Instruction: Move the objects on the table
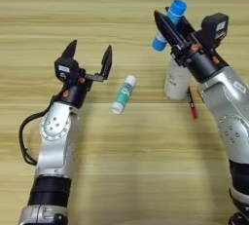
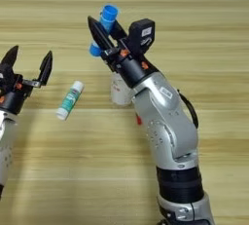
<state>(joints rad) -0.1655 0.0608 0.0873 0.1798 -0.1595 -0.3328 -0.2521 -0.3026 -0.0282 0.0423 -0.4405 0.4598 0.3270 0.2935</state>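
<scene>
Counted items: one blue tube [image 1: 169, 24], one white-and-green tube [image 1: 123, 94], one clear bottle [image 1: 176, 79], and one red pen [image 1: 191, 103]. Two arms are in view, each with one gripper.

The right gripper [image 1: 170, 27] is in the upper right of the left eye view. Its two black fingers are closed onto the blue tube, which sits tilted between them, with its blue cap pointing to the upper right and its lower end to the lower left. The tube does not touch the table.

The clear bottle stands just below the right gripper and is partly covered by the wrist; its cap is hidden. The red pen lies just right of the bottle, close to the right forearm, with its red tip toward the bottom of the frame.

The left gripper [image 1: 89, 58] is at centre left. Its fingers are spread wide and hold nothing. The white-and-green tube lies flat just to the lower right of this gripper, apart from the fingers, slanted with its white cap toward the lower left.

Open wood extends across the whole upper left, the top band and the lower centre between the two arms. No table edge is visible in either view.
</scene>
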